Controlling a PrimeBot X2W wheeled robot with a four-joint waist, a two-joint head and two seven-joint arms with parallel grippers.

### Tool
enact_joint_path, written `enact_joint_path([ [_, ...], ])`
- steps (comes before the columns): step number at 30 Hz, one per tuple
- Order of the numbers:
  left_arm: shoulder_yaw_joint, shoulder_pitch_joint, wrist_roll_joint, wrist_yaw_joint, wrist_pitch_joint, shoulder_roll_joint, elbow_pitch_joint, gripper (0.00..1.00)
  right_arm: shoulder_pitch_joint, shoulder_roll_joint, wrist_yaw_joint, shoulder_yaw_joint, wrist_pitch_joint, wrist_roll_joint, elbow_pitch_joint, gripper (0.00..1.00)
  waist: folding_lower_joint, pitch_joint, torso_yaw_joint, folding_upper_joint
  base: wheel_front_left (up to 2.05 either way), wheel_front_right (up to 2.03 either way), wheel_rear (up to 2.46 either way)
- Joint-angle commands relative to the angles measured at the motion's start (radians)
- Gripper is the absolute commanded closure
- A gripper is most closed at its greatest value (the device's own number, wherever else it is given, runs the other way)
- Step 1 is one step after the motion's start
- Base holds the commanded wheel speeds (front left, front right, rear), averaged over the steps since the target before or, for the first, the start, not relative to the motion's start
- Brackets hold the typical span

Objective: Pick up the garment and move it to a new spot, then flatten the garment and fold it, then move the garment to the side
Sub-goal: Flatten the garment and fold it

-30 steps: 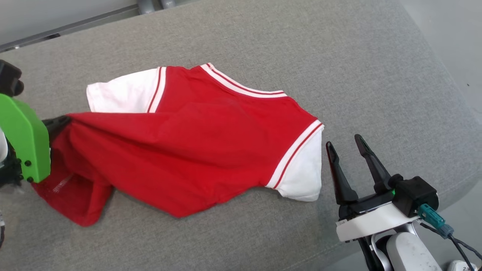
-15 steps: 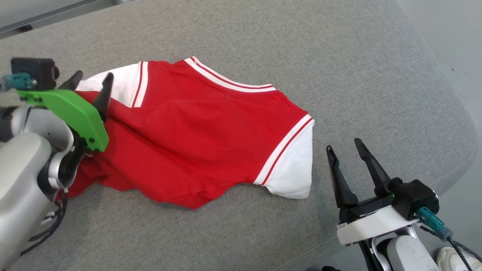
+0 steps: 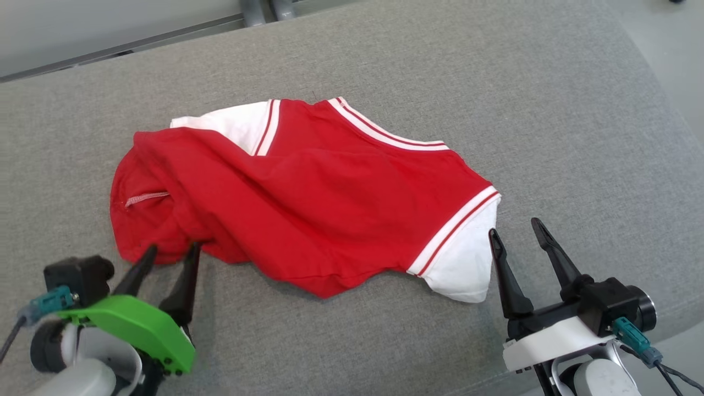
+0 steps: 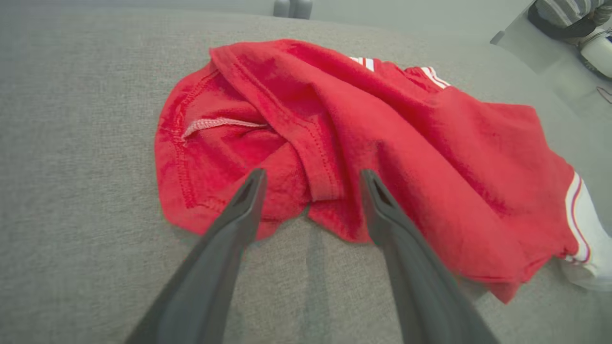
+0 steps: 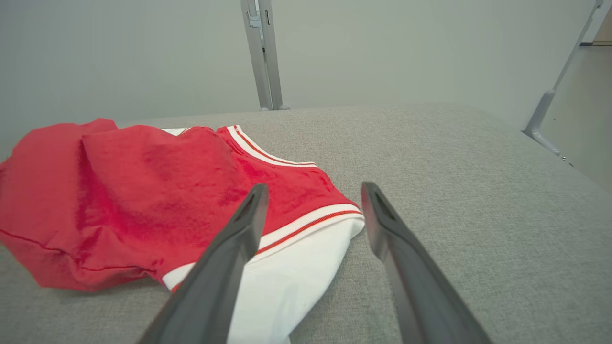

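The garment [image 3: 330,198] is a red shirt with white sleeves and red-and-white striped trim, lying crumpled on the grey cushion [image 3: 495,99]. Its left part is bunched over itself, with an inside seam showing [image 4: 215,124]. My left gripper [image 3: 171,252] stands open at the garment's near-left edge, nothing between its fingers [image 4: 248,200]. My right gripper [image 3: 516,230] is open beside the white sleeve [image 3: 462,264] at the garment's right end, and that sleeve [image 5: 296,258] lies just under and left of its fingers.
The grey cushion's right edge [image 3: 676,137] drops to the floor. Behind the cushion stands a pale wall with a metal post [image 5: 262,52]. A person's striped sleeve [image 4: 569,12] shows at the top right of the left wrist view.
My left gripper has opened and let go of the garment, then drawn back to the near-left edge. The garment's left part has dropped into a bunch. The head camera has shifted.
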Motion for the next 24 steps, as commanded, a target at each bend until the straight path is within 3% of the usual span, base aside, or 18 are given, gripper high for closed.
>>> enact_joint_path([
  [1,0.005,0.04,-0.026,0.005,-0.009,0.0,-0.03,0.0,0.013,-0.002,0.0,0.0,-0.004,-0.01,-0.002,0.0,0.0,-0.021,0.036,0.0084,0.0,0.0,0.0],
  [4,0.0,0.079,-0.059,-0.014,0.001,0.004,-0.062,0.0,0.007,-0.002,0.0,0.009,-0.004,-0.021,0.002,0.0,0.0,-0.014,0.056,0.0084,0.0,0.0,0.0],
  [15,0.0,-0.006,-0.249,-0.211,0.128,-0.196,0.036,0.0,-0.035,-0.003,0.0,0.022,-0.004,-0.013,0.001,0.0,0.0,0.036,0.035,0.0084,0.0,0.0,0.0],
  [21,-0.014,-0.062,-0.251,-0.25,0.169,-0.253,0.195,0.01,-0.039,-0.003,0.0,0.033,-0.004,0.016,-0.003,0.0,0.0,0.069,-0.004,0.0084,0.0,0.0,0.0],
  [22,-0.018,-0.075,-0.236,-0.251,0.163,-0.259,0.225,0.7,-0.041,-0.003,0.0,0.033,-0.004,0.021,-0.002,0.0,0.0,0.071,-0.008,0.0084,0.0,0.0,0.0],
  [23,-0.029,-0.087,-0.207,-0.254,0.162,-0.256,0.244,1.0,-0.042,-0.003,0.0,0.034,-0.004,0.024,-0.001,0.0,0.0,0.071,-0.014,0.0084,0.0,0.0,0.0],
  [24,-0.04,-0.091,-0.196,-0.256,0.163,-0.254,0.248,1.0,-0.04,-0.003,0.0,0.031,-0.004,0.03,-0.001,0.0,0.0,0.068,-0.02,0.0084,0.0,0.0,0.0],
])
